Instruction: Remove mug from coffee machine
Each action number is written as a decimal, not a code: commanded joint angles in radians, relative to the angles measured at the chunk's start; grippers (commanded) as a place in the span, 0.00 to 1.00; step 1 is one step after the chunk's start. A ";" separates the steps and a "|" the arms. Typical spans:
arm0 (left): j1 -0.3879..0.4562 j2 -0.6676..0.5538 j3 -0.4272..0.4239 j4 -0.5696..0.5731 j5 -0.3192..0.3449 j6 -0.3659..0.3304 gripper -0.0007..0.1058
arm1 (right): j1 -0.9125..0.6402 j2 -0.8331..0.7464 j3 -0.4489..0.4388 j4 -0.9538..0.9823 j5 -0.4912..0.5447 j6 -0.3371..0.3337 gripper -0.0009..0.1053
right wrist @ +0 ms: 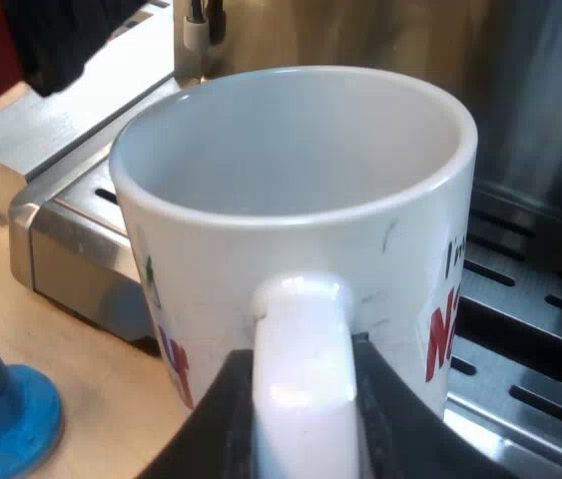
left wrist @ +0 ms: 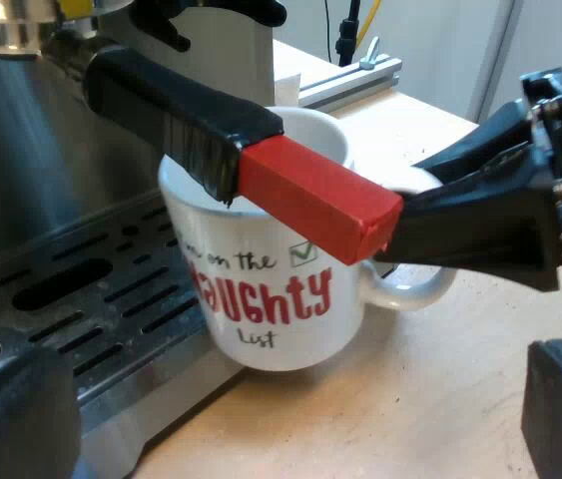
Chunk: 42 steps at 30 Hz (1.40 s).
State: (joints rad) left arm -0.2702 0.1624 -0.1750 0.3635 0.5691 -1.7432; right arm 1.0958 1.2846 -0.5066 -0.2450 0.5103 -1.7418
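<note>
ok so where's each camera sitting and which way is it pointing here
Left wrist view: rides the left arm, facing the mug at the drip tray edge, past the red-ended handle; its own open fingers show, plus the right gripper at the mug's handle.
Right wrist view: rides the right arm, looking down into the mug over its handle, which its own fingers clamp; a blue tamper stands nearby.
Both share the mug and drip tray.

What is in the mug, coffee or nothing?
Nothing: seen from above, the mug has a bare white inside, with no liquid showing.
</note>
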 commanded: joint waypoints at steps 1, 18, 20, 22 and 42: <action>-0.006 0.001 -0.003 -0.006 0.011 -0.001 0.86 | 0.004 -0.079 -0.011 0.059 0.023 0.042 0.01; -0.094 -0.001 -0.136 0.273 0.123 -0.009 0.86 | 0.004 -0.540 -0.011 0.714 0.039 0.223 0.01; -0.136 -0.001 -0.145 0.290 0.123 -0.003 0.86 | 0.004 -0.589 -0.011 0.750 0.037 0.229 0.01; -0.189 -0.001 -0.151 0.290 0.123 -0.003 0.86 | 0.004 -0.666 -0.011 0.826 0.037 0.228 0.01; -0.262 0.001 -0.004 0.027 0.046 0.067 0.86 | 0.002 -0.842 0.084 1.056 0.286 0.306 0.01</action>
State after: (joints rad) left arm -0.5307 0.1624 -0.1824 0.4136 0.6301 -1.6834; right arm 1.0968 0.4554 -0.4224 0.8485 0.7596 -1.4426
